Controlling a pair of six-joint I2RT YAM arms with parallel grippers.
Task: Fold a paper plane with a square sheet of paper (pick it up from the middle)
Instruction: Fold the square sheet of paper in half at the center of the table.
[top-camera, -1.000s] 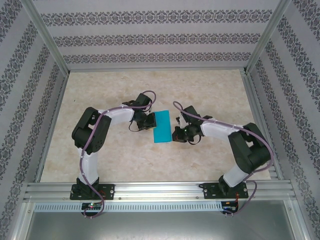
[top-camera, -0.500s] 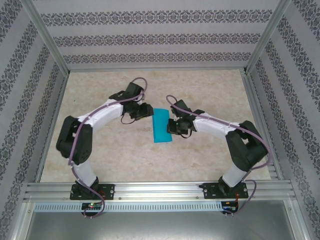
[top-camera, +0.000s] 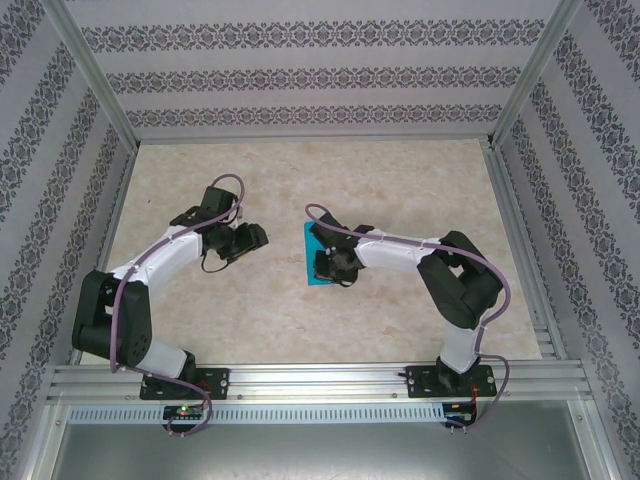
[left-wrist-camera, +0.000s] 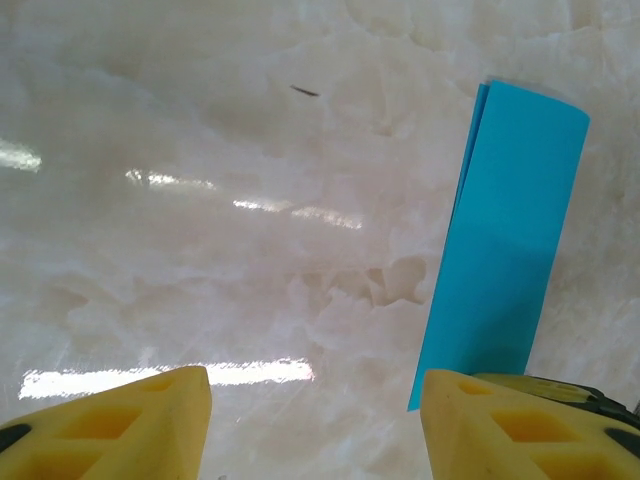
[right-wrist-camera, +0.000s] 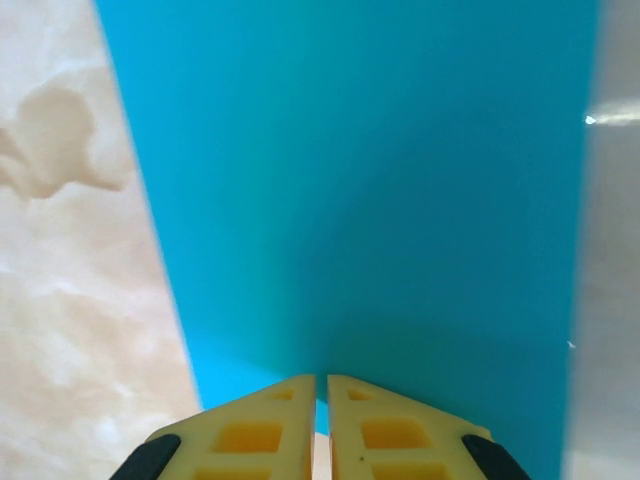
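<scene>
Folded blue paper (left-wrist-camera: 510, 240) on marble table (left-wrist-camera: 200, 250), beside wide-spread left tool (left-wrist-camera: 315, 385).

**Matt paper on a glossy, stone-look tabletop**

The thin, folded cyan-blue paper sheet (left-wrist-camera: 510, 230), at the right of the left wrist view, looks smooth and matt, with no shine. Under it, the pale cream marble-patterned tabletop (left-wrist-camera: 200, 250) is polished and glossy, mirroring bright streaks of light. The blocky yellow fingers (right-wrist-camera: 250, 435), low in the right wrist view, look like matt moulded plastic. The ribbed silver rails (top-camera: 320, 380) along the bottom of the top view look like brushed metal.
</scene>
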